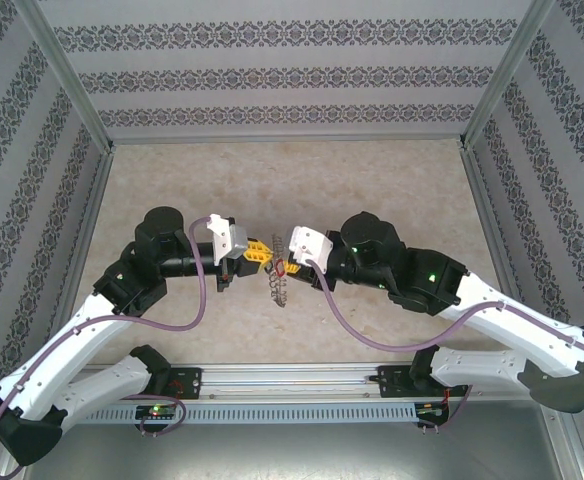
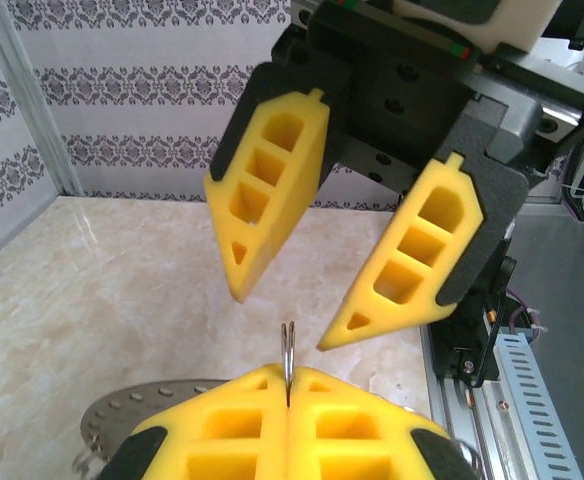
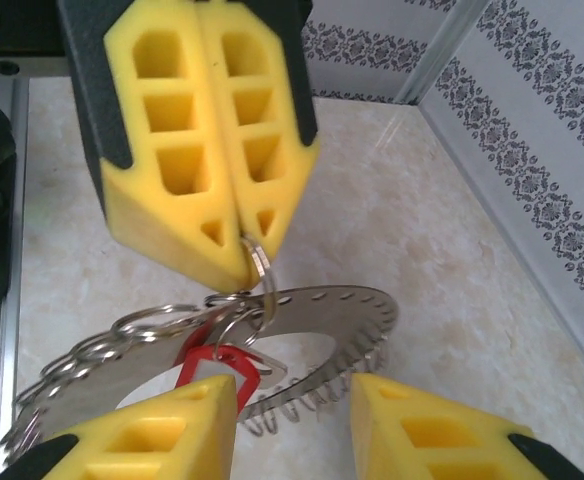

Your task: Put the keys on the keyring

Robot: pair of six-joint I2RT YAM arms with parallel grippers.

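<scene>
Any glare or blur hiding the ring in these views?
Top view: even light, faint shadows, ring tiny. Left wrist: no glare, back wallpaper slightly soft. Right wrist: bright sheen on the ring's flat face; red tag and the small ring pinched above it are crisp.

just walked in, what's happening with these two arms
The left gripper is shut on a thin metal loop, and the flat grey keyring and a red key tag hang in a bunch just under it. The right gripper faces it with jaws open, holding nothing. Whether the tag is threaded on yet is hard to tell.
</scene>
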